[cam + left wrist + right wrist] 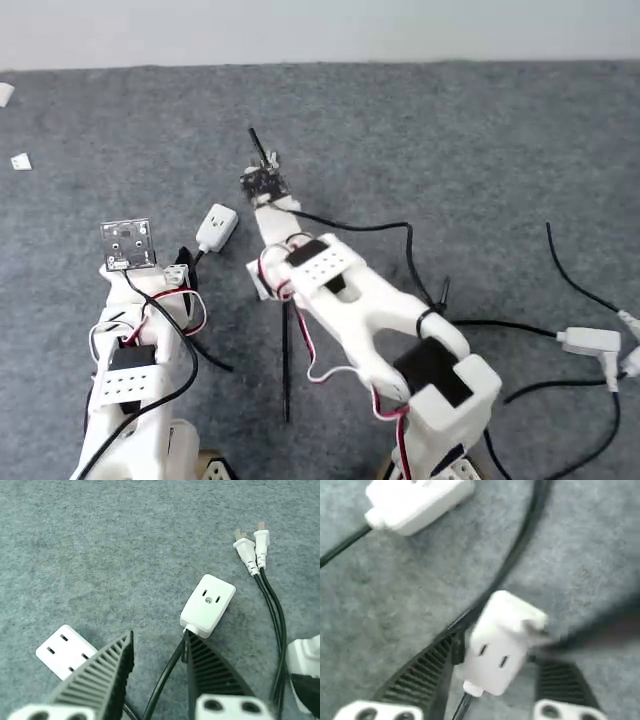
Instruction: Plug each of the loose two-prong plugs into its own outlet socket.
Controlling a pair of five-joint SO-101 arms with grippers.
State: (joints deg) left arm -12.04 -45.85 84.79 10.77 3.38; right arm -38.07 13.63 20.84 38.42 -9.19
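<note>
- Arms: two, one gripper each: left gripper (160, 637), right gripper (497, 652).
- Plugs: two, plug (243, 545) beside plug (261, 536), well ahead of the left gripper.
- Sockets: at least three: socket (207, 603) just ahead of the left gripper, socket (62, 650) beside that gripper, socket (497, 645) at the right gripper. Another socket (415, 500) ahead of the right gripper may be one of the first two; cannot tell.
- White cable ends: two, cable end (590, 341) and cable end (630, 352), far to the right of the right gripper.
- Paper scraps: two, scrap (5, 95) and scrap (20, 161), far from both grippers.
</note>
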